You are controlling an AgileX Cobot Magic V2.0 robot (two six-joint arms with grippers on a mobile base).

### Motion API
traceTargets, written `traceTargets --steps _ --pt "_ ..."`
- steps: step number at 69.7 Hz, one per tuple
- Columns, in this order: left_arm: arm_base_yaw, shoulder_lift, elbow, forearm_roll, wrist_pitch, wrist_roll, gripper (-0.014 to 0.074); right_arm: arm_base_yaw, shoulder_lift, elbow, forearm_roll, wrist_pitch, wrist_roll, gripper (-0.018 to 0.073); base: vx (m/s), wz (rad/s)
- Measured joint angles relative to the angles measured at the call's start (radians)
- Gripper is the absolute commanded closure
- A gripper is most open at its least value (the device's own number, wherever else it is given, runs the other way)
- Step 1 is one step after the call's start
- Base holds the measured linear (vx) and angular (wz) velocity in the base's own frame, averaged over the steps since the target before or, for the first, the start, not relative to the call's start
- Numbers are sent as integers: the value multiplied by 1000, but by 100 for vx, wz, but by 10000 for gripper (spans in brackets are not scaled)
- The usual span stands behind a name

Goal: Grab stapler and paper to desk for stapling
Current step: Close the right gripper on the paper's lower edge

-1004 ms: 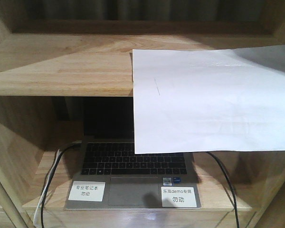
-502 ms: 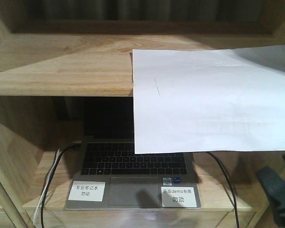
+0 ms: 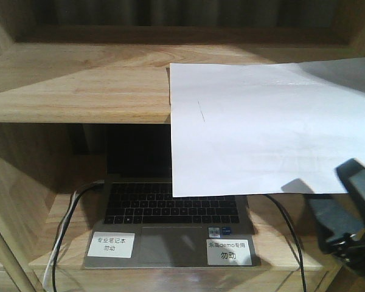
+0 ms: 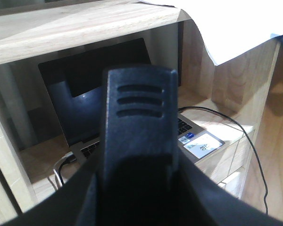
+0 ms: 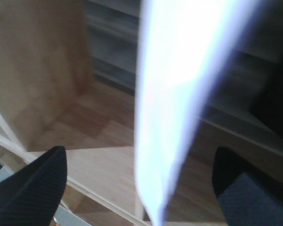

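The paper (image 3: 261, 128), a thin white rectangular sheet with faint creases, lies on the pale wooden shelf (image 3: 79, 85) and droops floppily over its front edge. Its lower half hangs in front of the open laptop (image 3: 170, 213) in the compartment below. The laptop is grey with a dark keyboard and carries two small white printed labels (image 3: 229, 251) on its palm rest. A black cable (image 3: 292, 237) curves down on its right side.

Down at the lower right, the right end effector (image 5: 139, 186) sits near the hanging sheet's bottom corner. In its wrist view the two dark, finely textured fingers (image 5: 33, 183) stand wide apart. The sheet shows as a blurred white band between them, and nothing is clamped.

The left end effector (image 4: 137, 122) fills its own view as one broad black ribbed moulding, facing the laptop. It is closed.
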Motion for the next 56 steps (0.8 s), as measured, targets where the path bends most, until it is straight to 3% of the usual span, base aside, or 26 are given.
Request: traceTargets --steps 34,56 --pt "0 0 0 0 0 0 603 0 32 -32 99 -13 -64 -35 0 0" --pt "0 0 0 0 0 0 603 0 135 -133 99 -12 -71 -35 0 0"
